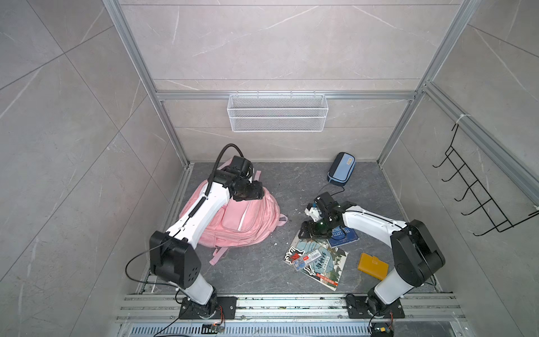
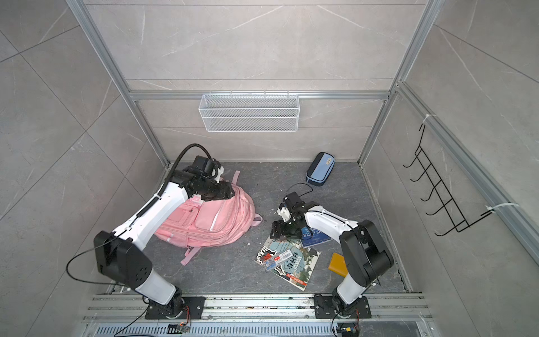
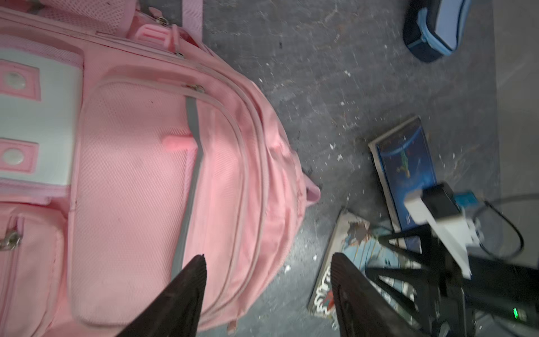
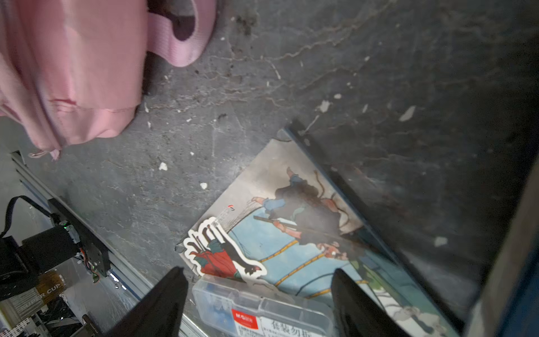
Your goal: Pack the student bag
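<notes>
Right wrist view, clear case [image 4: 262,305] with red label [image 4: 244,318], seemingly M&G, left end effector [image 3: 268,256] and right end effector [image 4: 258,270] released

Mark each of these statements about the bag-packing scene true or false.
1. The student bag lies on the tabletop beneath the left arm. True.
2. The blue pencil case is packed inside the student bag. False: it lies on the tabletop near the back wall, apart from the bag.
3. The right gripper is open and holds nothing. True.
4. The clear plastic case lies on the yellow wallet. False: it lies on the illustrated book; the wallet lies apart from both.
5. The left gripper is shut on a bag strap. False: its jaws stand apart over the bag's edge, gripping nothing.
</notes>
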`<control>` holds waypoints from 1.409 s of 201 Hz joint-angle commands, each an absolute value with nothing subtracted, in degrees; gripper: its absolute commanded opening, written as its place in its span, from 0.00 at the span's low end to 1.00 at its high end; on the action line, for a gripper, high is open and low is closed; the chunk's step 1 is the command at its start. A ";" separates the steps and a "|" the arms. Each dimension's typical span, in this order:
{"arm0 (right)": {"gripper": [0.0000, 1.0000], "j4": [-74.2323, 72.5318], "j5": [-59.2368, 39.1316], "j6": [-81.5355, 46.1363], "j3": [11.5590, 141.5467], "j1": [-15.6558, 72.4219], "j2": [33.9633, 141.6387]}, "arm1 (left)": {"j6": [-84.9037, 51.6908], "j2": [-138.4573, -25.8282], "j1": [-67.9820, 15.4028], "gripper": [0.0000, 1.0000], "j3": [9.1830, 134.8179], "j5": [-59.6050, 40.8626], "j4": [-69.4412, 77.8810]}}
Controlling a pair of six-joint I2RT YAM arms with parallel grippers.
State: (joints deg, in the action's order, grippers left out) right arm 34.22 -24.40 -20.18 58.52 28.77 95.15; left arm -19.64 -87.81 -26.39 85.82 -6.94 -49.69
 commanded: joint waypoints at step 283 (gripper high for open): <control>0.78 34.78 -22.24 -21.10 53.35 3.52 87.79 | -0.21 -116.58 -65.74 1.00 83.36 14.46 -39.51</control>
State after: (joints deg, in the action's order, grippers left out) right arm 33.47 -22.87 -22.28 53.71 4.08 89.84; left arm -2.24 -115.55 -67.13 81.65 7.42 -37.45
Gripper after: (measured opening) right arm 0.783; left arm 0.997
